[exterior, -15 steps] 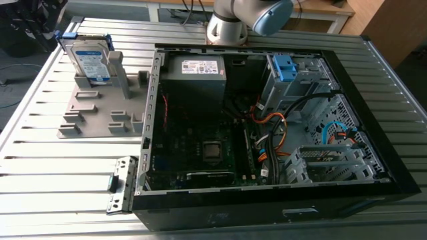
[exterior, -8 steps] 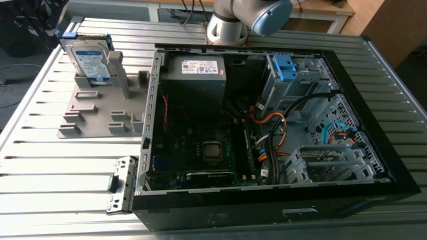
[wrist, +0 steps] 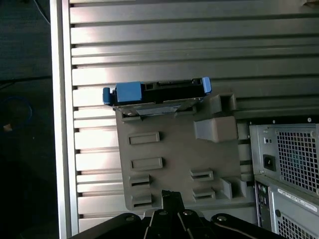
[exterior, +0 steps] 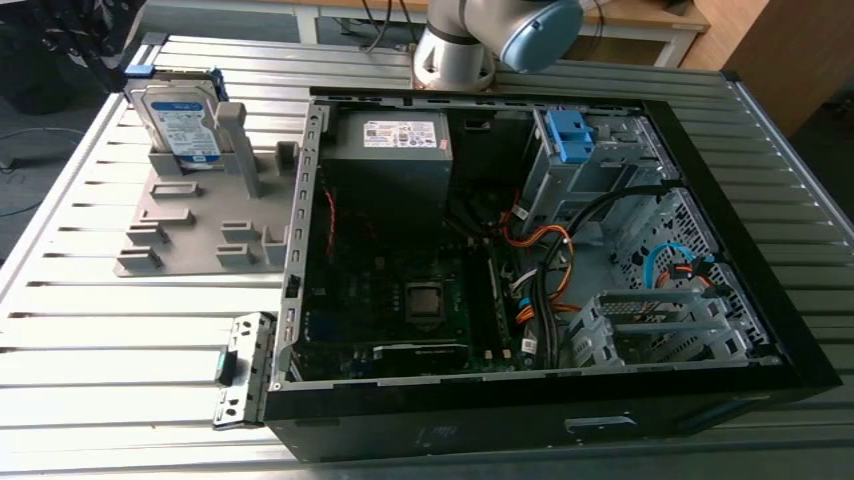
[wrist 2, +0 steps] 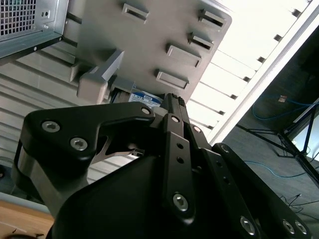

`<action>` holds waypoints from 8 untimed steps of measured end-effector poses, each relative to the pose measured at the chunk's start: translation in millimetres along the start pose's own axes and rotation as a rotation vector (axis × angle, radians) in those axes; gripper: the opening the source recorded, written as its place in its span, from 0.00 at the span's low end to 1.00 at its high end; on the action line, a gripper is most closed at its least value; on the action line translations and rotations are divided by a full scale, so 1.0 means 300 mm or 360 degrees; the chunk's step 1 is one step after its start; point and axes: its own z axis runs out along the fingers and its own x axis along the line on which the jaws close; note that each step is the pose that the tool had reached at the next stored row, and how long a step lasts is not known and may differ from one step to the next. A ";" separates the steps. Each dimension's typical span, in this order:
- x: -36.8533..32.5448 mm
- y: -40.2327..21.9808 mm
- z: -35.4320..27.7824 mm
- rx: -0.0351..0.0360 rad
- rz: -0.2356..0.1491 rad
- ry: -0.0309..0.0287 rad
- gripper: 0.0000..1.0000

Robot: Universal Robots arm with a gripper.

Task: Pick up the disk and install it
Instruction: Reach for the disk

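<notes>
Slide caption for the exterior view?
Disk stands upright in grey holder beside the open computer case, not yet picked up.

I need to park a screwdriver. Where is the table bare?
The ribbed metal table is bare on the exterior view's left, between the grey slotted holder plate and the near edge, up to the small metal bracket by the black computer case. Crowded: the plate's far end, where the blue-framed silver disk stands upright, and the case's cabled interior.
</notes>
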 end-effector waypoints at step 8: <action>0.001 0.013 0.024 0.0000 0.0000 -0.00001 0.11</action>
